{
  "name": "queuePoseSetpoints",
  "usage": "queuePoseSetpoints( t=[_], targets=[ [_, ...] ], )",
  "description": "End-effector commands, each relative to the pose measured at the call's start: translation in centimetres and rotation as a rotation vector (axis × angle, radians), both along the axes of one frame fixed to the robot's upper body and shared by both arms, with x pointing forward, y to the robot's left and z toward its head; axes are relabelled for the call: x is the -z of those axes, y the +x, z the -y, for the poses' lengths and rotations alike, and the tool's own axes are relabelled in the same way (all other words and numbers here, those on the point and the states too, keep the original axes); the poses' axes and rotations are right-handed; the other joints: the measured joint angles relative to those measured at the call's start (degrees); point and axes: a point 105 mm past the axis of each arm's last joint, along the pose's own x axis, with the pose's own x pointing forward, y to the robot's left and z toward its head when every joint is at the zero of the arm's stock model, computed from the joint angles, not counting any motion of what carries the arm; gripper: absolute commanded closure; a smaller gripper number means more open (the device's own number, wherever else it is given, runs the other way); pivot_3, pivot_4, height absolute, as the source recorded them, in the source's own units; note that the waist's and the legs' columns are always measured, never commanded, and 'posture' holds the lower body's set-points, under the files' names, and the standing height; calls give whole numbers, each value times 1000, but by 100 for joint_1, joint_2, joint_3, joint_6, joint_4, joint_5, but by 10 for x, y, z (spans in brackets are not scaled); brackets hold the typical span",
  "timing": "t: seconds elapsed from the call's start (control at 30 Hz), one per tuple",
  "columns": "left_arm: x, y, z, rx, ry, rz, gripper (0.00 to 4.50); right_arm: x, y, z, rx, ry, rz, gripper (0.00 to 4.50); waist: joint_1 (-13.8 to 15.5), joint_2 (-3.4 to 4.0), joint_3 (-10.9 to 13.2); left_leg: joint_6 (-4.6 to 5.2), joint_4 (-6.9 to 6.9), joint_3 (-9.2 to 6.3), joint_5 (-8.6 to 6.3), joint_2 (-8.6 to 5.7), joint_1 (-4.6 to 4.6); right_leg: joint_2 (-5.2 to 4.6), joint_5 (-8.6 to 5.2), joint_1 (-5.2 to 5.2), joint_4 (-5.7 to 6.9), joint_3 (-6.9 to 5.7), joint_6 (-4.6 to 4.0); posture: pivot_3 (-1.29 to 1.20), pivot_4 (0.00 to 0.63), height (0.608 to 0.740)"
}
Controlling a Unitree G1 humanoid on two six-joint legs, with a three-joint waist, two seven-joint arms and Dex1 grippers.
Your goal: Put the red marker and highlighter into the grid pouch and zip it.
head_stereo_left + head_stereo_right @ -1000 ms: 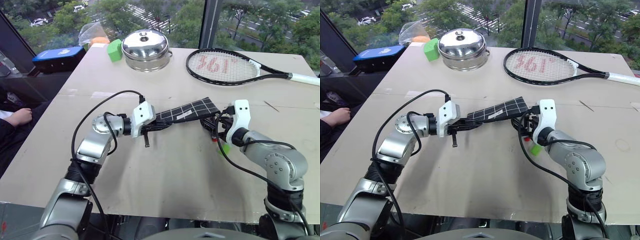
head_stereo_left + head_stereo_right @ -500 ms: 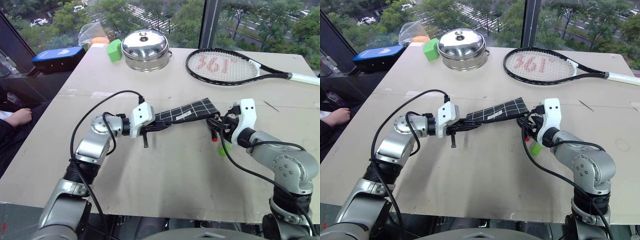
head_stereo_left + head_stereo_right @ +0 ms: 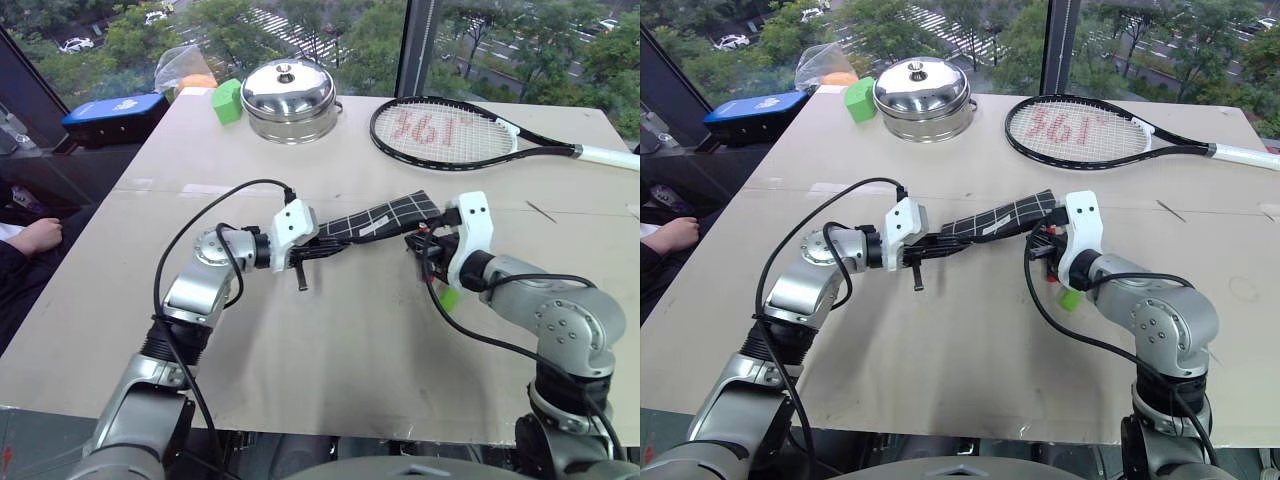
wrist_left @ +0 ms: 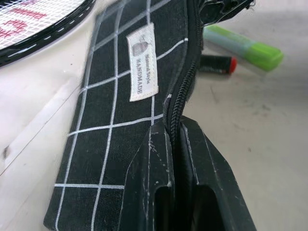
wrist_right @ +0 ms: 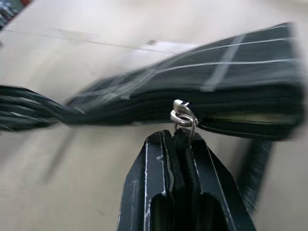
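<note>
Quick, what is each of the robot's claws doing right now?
Left gripper: closed on the grid pouch edge.
Right gripper: closed on the zipper pull.

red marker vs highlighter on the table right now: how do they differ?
The highlighter is chunky and lime green with a paler cap; the red marker is slimmer, showing a dark body and a red end. The highlighter shows nearly whole, while the marker is half hidden behind the grid pouch. Shared: both lie flat on the table side by side, outside the pouch, in neither gripper.
</note>
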Motion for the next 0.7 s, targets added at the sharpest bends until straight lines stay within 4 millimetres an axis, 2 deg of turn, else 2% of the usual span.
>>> queuePoseSetpoints(
  t=[0.03, 0.23, 0.47, 0.7],
  targets=[
    [-22, 1, 14, 34, -13, 79, 4500, -5, -3, -13, -64, -5, 9, 4459, 7, 0, 0, 0, 0, 0, 0, 0, 0, 0, 0, 0, -1, 0, 0, 0, 150, 740],
    [-30, 6, 27, 13, -46, 80, 4500, -2, -5, -26, -140, -45, -10, 4459, 2, 0, 0, -6, 0, 0, 4, -2, -1, 0, 0, 1, 0, 1, 0, 0, 150, 740],
    [-39, 6, 19, -12, -94, 50, 4500, 1, 9, 6, -21, -78, -17, 4459, -3, 0, 0, -8, -1, 0, 5, -2, -1, 0, 0, 0, -1, 0, 0, 0, 150, 740],
    [-45, 6, 20, -32, -134, 14, 4500, -1, 12, 17, 18, -80, -12, 4459, -3, 0, 0, -8, -1, 0, 5, -1, -1, 0, 0, 0, -1, 1, 0, 0, 150, 740]
  ],
)
